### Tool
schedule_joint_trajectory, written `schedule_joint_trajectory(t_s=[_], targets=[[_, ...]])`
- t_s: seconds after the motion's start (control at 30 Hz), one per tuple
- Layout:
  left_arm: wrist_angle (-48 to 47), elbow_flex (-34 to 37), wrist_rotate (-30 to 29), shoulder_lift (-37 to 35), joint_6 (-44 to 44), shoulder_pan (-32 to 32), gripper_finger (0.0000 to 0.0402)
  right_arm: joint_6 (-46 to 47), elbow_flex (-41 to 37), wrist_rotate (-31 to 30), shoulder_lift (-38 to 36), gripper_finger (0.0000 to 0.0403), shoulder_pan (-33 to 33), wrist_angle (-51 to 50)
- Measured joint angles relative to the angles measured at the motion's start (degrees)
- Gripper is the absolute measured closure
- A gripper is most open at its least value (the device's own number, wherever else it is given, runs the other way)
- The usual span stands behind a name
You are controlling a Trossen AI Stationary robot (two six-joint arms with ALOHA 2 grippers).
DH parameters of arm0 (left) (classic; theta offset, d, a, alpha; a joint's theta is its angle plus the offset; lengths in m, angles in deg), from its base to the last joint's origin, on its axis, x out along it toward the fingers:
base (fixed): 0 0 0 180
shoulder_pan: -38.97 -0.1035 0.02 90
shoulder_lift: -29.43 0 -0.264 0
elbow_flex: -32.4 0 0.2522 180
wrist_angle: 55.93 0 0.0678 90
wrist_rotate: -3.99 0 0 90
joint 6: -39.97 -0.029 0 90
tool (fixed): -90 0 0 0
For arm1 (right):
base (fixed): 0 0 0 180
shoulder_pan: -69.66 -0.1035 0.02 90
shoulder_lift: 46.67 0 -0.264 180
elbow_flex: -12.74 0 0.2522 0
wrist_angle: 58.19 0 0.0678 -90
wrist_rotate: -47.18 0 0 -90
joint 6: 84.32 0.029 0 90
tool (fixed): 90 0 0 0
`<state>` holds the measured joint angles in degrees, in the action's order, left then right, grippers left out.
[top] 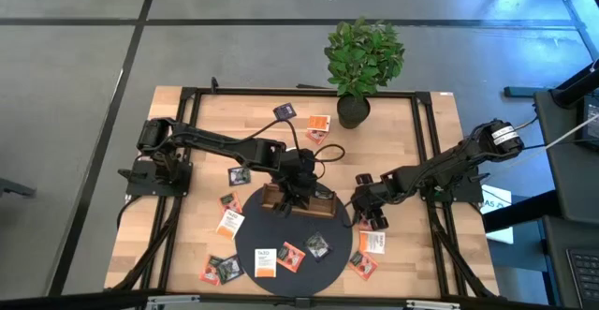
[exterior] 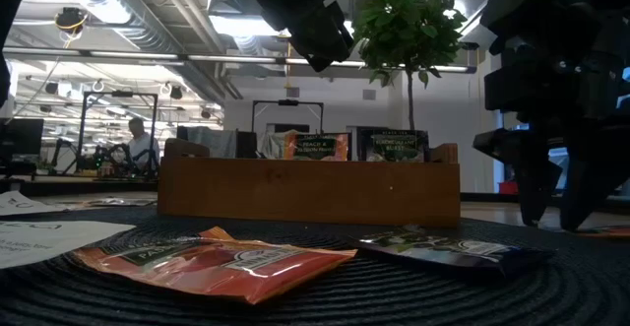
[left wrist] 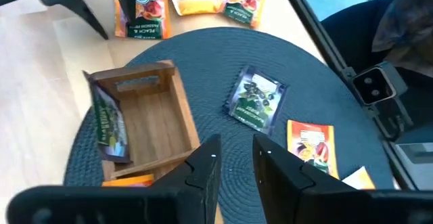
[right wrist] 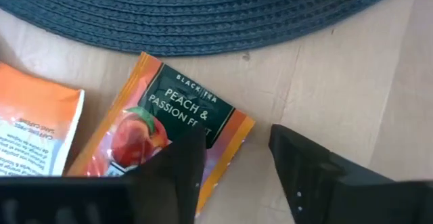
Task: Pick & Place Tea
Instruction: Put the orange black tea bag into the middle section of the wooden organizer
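The wooden tray sits on the far part of a dark round mat. One dark green tea sachet stands in it, and an orange one is at its edge. My left gripper hovers open above the tray with nothing between its fingers. My right gripper is open and points down at the wood just right of the mat. One finger is over a corner of a peach tea sachet that lies flat there; the other finger is beyond the sachet's edge. My right gripper comes at the peach sachet's corner from above, pointing steeply down. Whether its fingertips touch the sachet or the wood, I cannot tell. The sachet lies flat on the table.
A dark sachet and an orange one lie on the mat near the tray. A white-and-orange sachet lies beside the peach one. More sachets are scattered on the wood to the left and far side. A potted plant stands at the far edge.
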<state>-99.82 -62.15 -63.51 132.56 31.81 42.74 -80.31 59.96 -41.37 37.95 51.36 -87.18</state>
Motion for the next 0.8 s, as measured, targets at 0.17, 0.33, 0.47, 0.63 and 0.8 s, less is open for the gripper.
schedule_joint_trajectory(t_s=[0.17,0.33,0.47,0.63,0.8], targets=[[-0.01,0.00,-1.14,0.00,-0.11,0.00,0.0322,-0.07,0.02,-0.01,0.09,0.0294,0.02,0.47],[-0.02,0.00,-1.14,0.00,-0.11,0.00,0.0320,-0.07,0.02,0.18,0.13,0.0318,0.01,0.80],[-0.02,0.00,-1.16,0.00,-0.11,0.00,0.0318,0.31,0.02,0.36,0.16,0.0326,0.00,0.96],[-0.02,0.00,-1.16,0.00,-0.11,0.00,0.0319,1.76,0.02,0.37,0.16,0.0341,0.00,0.95],[-0.02,0.00,-1.16,0.00,-0.11,0.00,0.0322,1.97,0.02,-0.27,0.16,0.0365,-0.02,0.92]])
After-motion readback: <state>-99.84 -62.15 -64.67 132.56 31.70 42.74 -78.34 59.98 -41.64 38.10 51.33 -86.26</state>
